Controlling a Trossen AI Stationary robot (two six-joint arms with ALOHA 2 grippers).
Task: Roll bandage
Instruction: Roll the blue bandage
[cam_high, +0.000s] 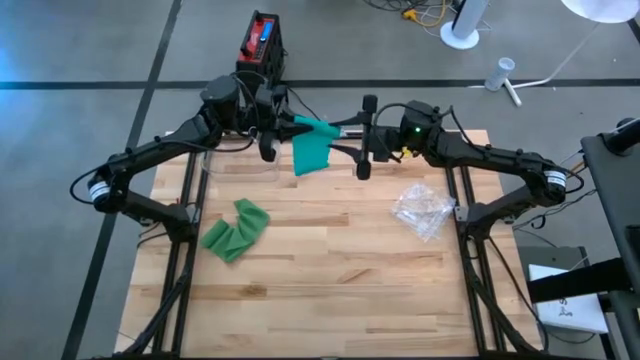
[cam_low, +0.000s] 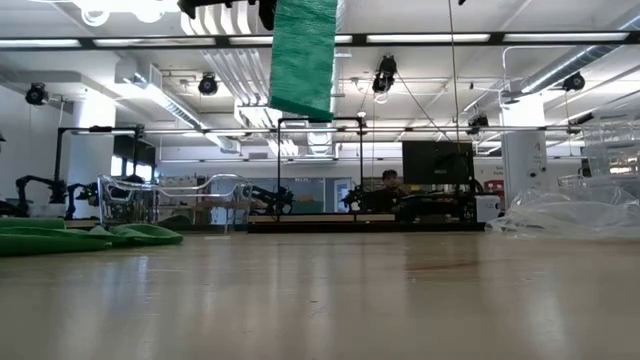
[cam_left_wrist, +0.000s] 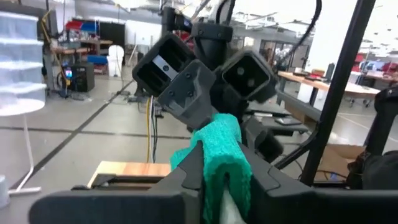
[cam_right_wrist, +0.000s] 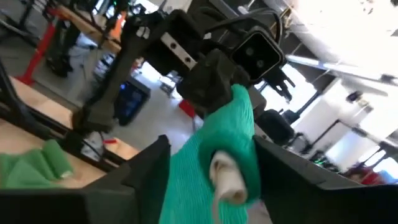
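Left gripper (cam_left_wrist: 217, 171) clenched on green bandage (cam_high: 311, 148), raised over counter (cam_high: 330, 290) far edge, right gripper (cam_right_wrist: 208, 165) released around its roll, second bandage (cam_high: 235, 230) near left edge, plastic wrap (cam_high: 423, 210) near right edge, front open

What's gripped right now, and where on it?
The green bandage, held above the table: left gripper pinches its rolled end. Right gripper stands open around that end.

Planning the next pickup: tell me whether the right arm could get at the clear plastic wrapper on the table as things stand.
Probably yes. The clear plastic wrapper lies alone on the table beside the right arm, nothing on it. The right gripper stands open around the green bandage, which the left gripper pinches, so it could likely back off.
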